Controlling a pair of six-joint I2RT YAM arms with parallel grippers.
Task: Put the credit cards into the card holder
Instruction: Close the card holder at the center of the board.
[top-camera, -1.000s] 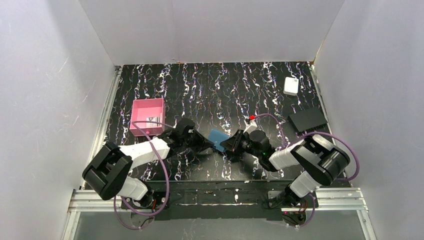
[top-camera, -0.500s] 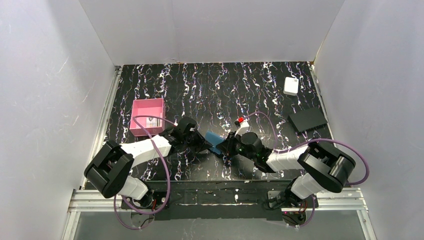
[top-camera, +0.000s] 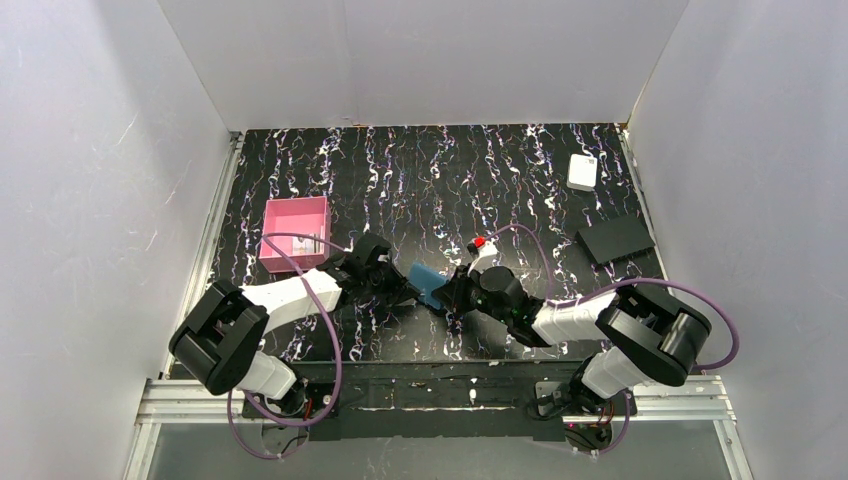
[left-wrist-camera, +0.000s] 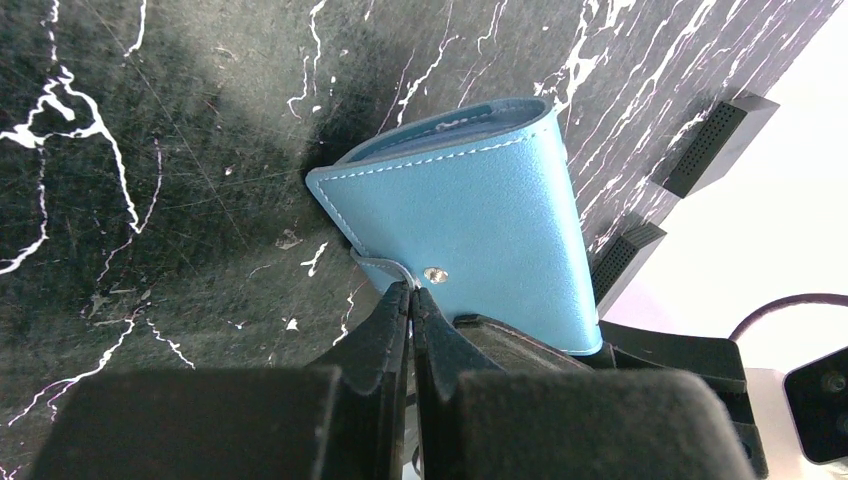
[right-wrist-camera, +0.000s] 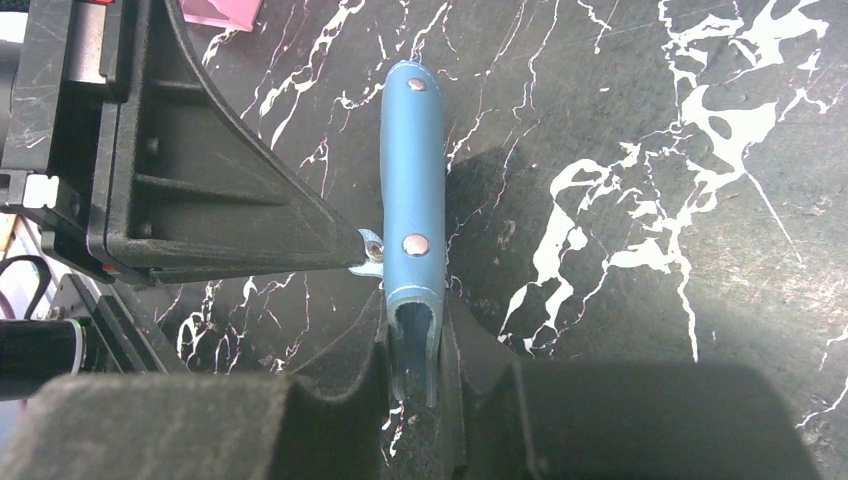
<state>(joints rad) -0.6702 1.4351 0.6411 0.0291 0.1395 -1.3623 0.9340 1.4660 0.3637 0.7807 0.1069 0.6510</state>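
Observation:
The teal card holder (top-camera: 430, 278) stands on edge, folded, on the dark marbled table between the two arms. My left gripper (left-wrist-camera: 410, 292) is shut on its thin snap tab (left-wrist-camera: 385, 266), just beside the metal stud. From the other side my right gripper (right-wrist-camera: 412, 325) is shut on the card holder (right-wrist-camera: 412, 170), one finger on each face at its near end. The left finger (right-wrist-camera: 210, 190) shows in the right wrist view, touching the tab. The credit cards (top-camera: 310, 240) show only as a pale patch inside the pink tray.
The pink square tray (top-camera: 280, 222) sits left of the left gripper (top-camera: 406, 289). A white box (top-camera: 582, 171) lies at the back right and a flat black rectangle (top-camera: 615, 240) by the right edge. White walls close in three sides.
Over the last second the right arm swung left and its elbow dropped; the card holder shifted slightly left with it. Both grips have stayed the same, and little moved in the last half second.

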